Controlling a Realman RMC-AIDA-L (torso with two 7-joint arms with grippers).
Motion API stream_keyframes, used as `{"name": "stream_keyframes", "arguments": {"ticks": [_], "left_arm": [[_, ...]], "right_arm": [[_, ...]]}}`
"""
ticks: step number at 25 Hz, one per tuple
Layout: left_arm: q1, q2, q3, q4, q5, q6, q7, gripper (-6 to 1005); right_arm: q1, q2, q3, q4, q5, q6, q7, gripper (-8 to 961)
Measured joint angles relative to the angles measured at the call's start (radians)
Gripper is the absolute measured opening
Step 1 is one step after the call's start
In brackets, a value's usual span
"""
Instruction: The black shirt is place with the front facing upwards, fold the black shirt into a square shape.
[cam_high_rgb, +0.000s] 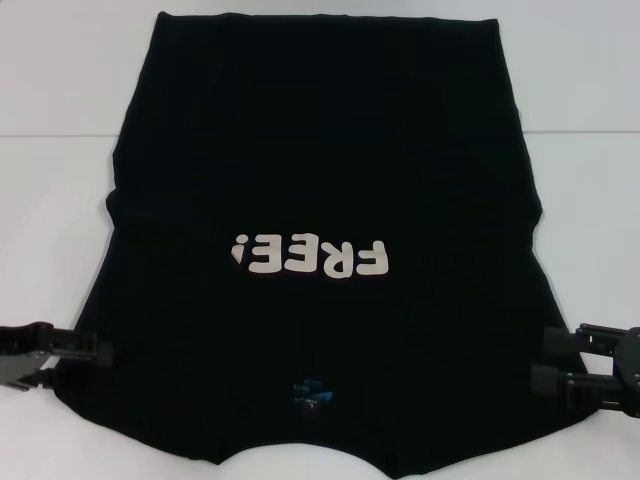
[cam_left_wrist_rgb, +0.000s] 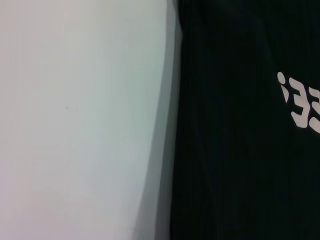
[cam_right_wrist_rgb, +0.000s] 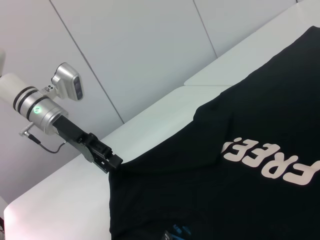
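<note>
- Step in hand: the first fold appears to be starting. Both grippers are set at the near side edges of the black shirt (cam_high_rgb: 320, 200), at shoulder or sleeve level.
- The shirt lies spread flat on the white desk (cam_high_rgb: 60, 90), front up. The cream letters "FREE!" (cam_high_rgb: 310, 257) read upside down from the head view. The blue neck label (cam_high_rgb: 308, 392) is nearest the robot and the hem is farthest away.
- Left gripper (cam_high_rgb: 100, 355): the arm reaches in low from the left, sloping steeply down to the desk. Its tip meets the shirt's left edge. In the right wrist view the left gripper (cam_right_wrist_rgb: 112, 162) appears closed on that edge, with the cloth drawn to a point there.
- Right gripper (cam_high_rgb: 545, 385): the arm reaches in low from the right and its tip overlaps the shirt's right edge. Its fingers are open, not closed on the cloth.
- Next move, as judged: both arms must lift together and keep the cloth evenly taut, so the fold line stays straight.
</note>
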Motion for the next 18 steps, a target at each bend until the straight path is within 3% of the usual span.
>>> {"name": "stream_keyframes", "arguments": {"ticks": [6, 10, 18], "left_arm": [[-0.003, -0.002, 0.058, 0.001, 0.001, 0.007, -0.006, 830], [-0.003, -0.018, 0.069, 0.037, 0.003, 0.015, -0.001, 823], [0.007, -0.025, 0.071, 0.060, 0.004, 0.005, 0.001, 465]], "right_arm": [[0.000, -0.001, 0.002, -0.001, 0.000, 0.000, 0.012, 797], [0.002, -0.008, 0.003, -0.001, 0.002, -0.003, 0.021, 797], [0.003, -0.010, 0.012, 0.000, 0.005, -0.012, 0.023, 794]]}}
